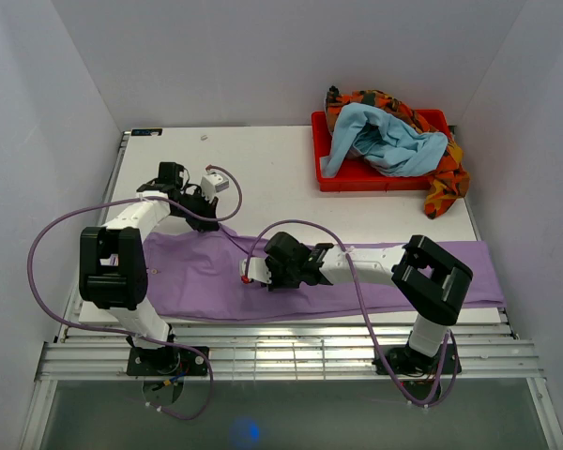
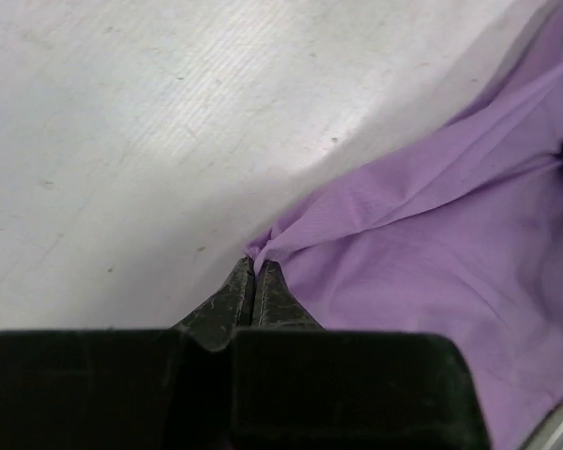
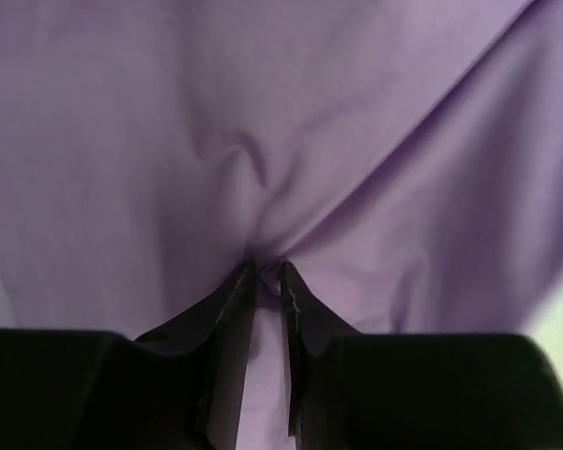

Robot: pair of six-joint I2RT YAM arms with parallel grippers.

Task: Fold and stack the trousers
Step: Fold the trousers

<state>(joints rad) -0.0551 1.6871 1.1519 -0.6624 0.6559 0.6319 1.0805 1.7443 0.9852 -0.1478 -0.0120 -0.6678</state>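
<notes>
Fingertips of the left gripper (image 2: 254,278) are pressed together on a bunched bit of the far edge of the trousers (image 1: 192,281). The right gripper (image 3: 266,272) stands narrowly parted at a pucker mid-cloth. The trousers lie spread left to right along the near side of the table (image 1: 263,169).

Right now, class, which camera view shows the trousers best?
The top external view: only it shows the trousers at full length, spread beneath both arms. The left wrist view shows one edge pinched in the left gripper; the right wrist view shows only puckered cloth at the right gripper.
</notes>
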